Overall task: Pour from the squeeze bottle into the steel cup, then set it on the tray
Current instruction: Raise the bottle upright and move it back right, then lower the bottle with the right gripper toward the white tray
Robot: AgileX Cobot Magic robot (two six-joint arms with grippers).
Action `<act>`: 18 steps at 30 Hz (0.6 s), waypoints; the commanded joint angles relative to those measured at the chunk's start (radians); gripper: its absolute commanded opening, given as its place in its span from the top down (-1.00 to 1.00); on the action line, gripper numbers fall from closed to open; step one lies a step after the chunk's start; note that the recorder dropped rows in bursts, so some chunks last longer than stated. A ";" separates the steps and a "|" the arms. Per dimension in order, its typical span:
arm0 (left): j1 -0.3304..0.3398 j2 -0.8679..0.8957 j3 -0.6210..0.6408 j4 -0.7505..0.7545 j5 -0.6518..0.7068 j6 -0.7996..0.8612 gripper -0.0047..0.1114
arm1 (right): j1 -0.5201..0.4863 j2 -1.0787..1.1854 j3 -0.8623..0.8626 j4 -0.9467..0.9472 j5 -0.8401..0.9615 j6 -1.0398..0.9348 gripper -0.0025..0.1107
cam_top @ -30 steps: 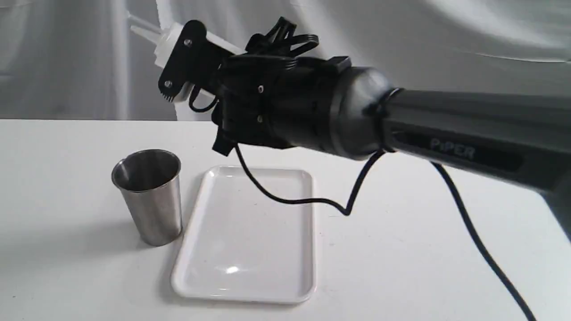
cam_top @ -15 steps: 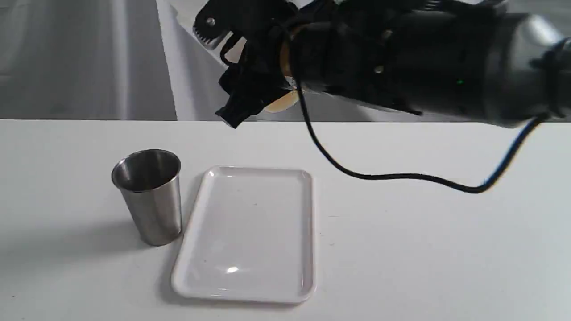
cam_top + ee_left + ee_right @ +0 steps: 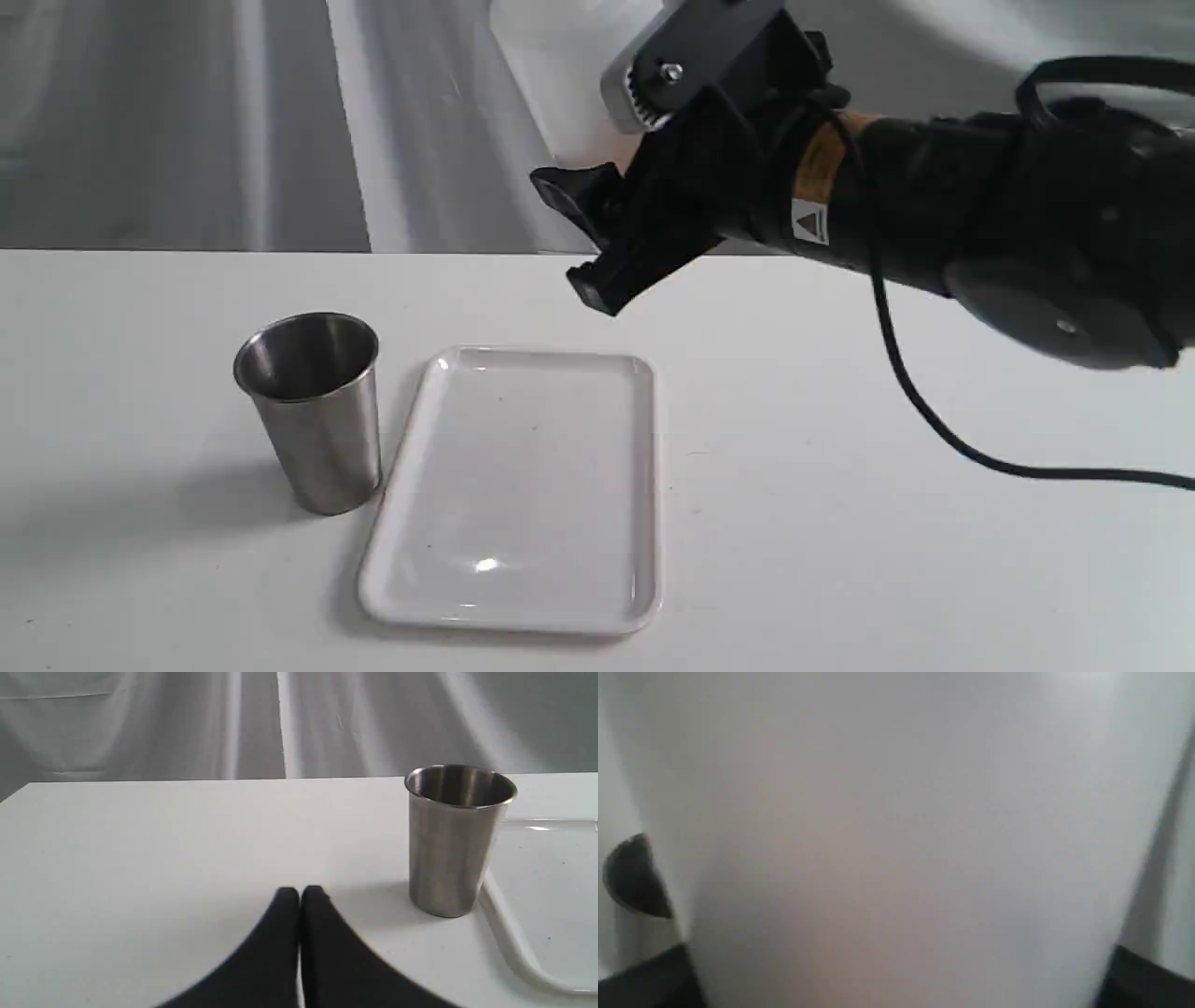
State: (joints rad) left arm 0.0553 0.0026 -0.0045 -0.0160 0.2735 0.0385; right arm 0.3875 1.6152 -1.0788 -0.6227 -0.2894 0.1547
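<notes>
High over the table's far side, my right gripper point(image 3: 644, 89) is shut on the squeeze bottle point(image 3: 560, 84), of which only the whitish body shows beside the black fingers. In the right wrist view the bottle point(image 3: 896, 835) fills the picture as a blurred pale surface between the fingers point(image 3: 649, 975); its nozzle is out of view. The steel cup point(image 3: 313, 411) stands upright on the table just left of the white tray point(image 3: 523, 485), which holds nothing. My left gripper point(image 3: 299, 896) is held still, shut and empty, well above the table top, left of the cup point(image 3: 455, 840) and tray point(image 3: 537, 882).
A black cable point(image 3: 934, 420) hangs from the right arm point(image 3: 980, 205) and trails over the table to the right. A pale curtain point(image 3: 187, 121) closes off the back. The white table point(image 3: 887, 560) runs wide around the cup and tray.
The right arm has swung up and to the right with the bottle, away from above the cup, and the wrist has turned. Cup, tray and left gripper have not moved.
</notes>
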 commanded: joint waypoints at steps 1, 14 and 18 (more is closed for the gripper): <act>-0.008 -0.003 0.004 -0.001 -0.008 -0.002 0.92 | -0.010 -0.038 0.091 0.199 -0.222 -0.205 0.96; -0.008 -0.003 0.004 -0.001 -0.008 -0.004 0.92 | -0.017 -0.040 0.222 0.466 -0.311 -0.297 0.96; -0.008 -0.003 0.004 -0.001 -0.008 -0.002 0.92 | -0.017 -0.040 0.222 0.535 -0.298 -0.297 0.96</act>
State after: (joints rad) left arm 0.0553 0.0026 -0.0045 -0.0160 0.2735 0.0385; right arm 0.3793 1.5909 -0.8563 -0.1267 -0.5634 -0.1349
